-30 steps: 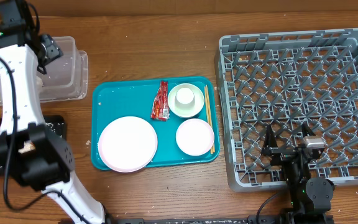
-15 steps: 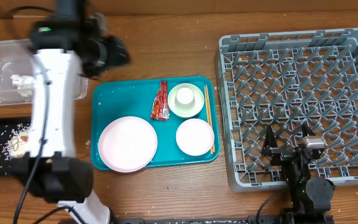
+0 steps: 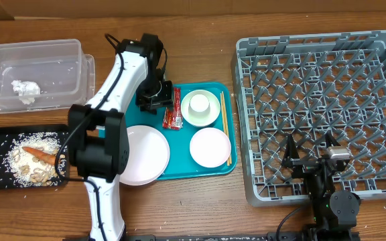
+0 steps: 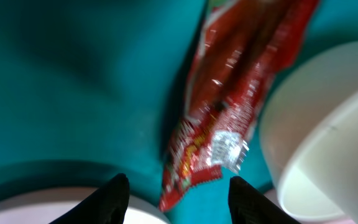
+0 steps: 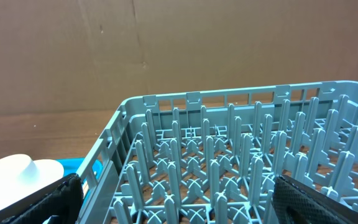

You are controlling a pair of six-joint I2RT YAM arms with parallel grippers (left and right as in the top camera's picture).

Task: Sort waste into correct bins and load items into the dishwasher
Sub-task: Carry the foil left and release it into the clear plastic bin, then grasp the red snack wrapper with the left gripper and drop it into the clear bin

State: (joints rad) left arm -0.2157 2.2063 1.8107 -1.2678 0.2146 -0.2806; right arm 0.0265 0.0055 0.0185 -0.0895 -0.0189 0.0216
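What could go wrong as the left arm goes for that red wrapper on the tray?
The wrapper lies flat and shiny on the teal tray, so the left gripper, open over its lower end, may slip or pinch only an edge. The bowl sits close beside it; the gripper could knock it. The rim of the large plate is near that end too.

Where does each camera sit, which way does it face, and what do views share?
Overhead: above the table, looking straight down on teal tray and grey rack; left arm and right arm show.
Left wrist: on the left arm, aimed down at the red wrapper beside the white bowl; jaws' tips at bottom.
Right wrist: low at the rack's near edge, facing across it; jaws in bottom corners.
Shared: wrapper, overhead and left wrist; rack, overhead and right wrist.
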